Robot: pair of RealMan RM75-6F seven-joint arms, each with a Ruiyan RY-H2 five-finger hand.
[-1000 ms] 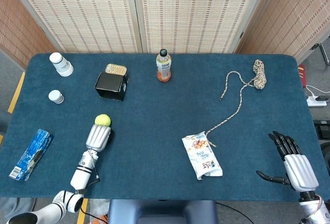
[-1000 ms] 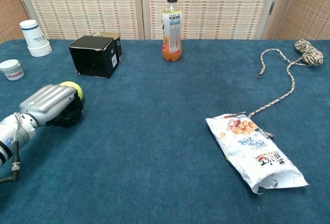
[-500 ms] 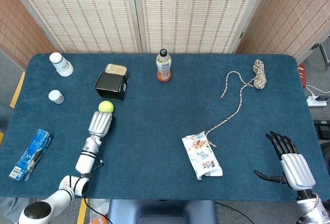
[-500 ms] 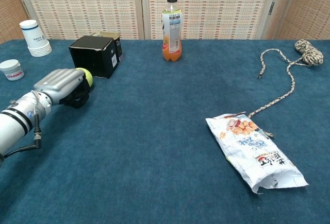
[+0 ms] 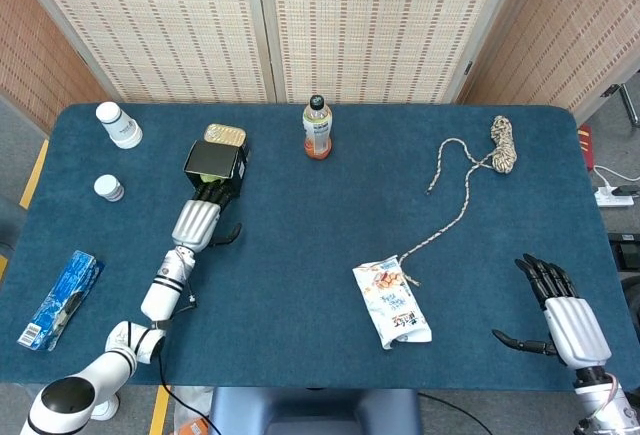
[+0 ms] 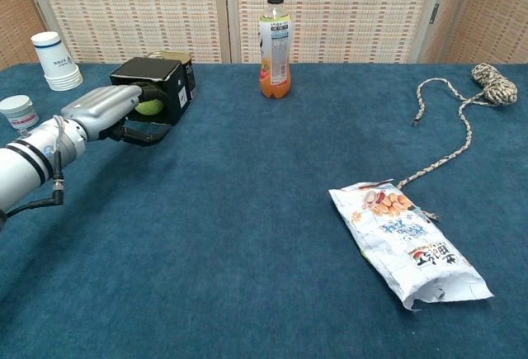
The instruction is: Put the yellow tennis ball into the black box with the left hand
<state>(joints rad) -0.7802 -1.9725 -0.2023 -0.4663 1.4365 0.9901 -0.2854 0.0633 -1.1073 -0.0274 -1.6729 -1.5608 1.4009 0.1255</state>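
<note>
The black box (image 5: 212,162) lies on its side at the table's back left, with its opening (image 6: 153,103) facing my left hand (image 6: 106,111). The hand's fingers reach into that opening over the yellow tennis ball (image 6: 149,107), which sits just inside the mouth; the thumb stays outside, low in front of the box. In the head view the left hand (image 5: 197,221) touches the box's near edge and the ball is partly visible. My right hand (image 5: 563,319) hovers over the table's front right corner, fingers spread, holding nothing.
A gold tin (image 5: 225,135) stands right behind the box. An orange drink bottle (image 6: 275,44) is at back centre; stacked paper cups (image 6: 55,60) and a small white jar (image 6: 18,111) are at the left. A blue packet (image 5: 60,298), a snack bag (image 6: 408,243) and a rope (image 6: 462,120) lie about.
My left hand has carried the ball forward across the table from open cloth to the box, and the ball is now inside the box's mouth. The right hand has barely moved.
</note>
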